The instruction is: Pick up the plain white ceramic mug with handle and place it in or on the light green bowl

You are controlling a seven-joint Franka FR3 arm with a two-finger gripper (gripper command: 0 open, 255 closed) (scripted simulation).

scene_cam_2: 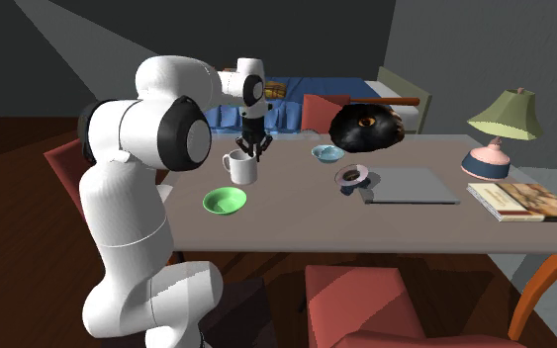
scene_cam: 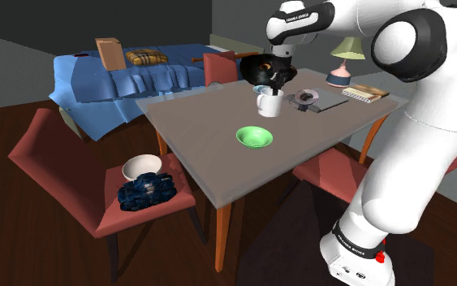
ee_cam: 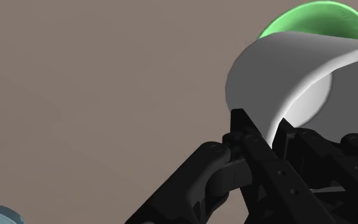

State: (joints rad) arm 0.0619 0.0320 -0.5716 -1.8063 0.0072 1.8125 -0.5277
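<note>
The gripper (scene_cam: 265,87) is clamped on the rim of the white mug (scene_cam: 268,105), which keeps the base free for set-down. The green bowl (scene_cam: 254,136) sits nearby on the table (scene_cam: 194,142), not touching the mug.

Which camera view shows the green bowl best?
The shoulder view: the green bowl sits whole and unobstructed on the table, seen from above. The second exterior view also shows it whole, at a flatter angle. In the wrist view the white mug hides most of it.

Both exterior views flank the arm (scene_cam: 413,162), overlooking one table (scene_cam: 194,138).
</note>
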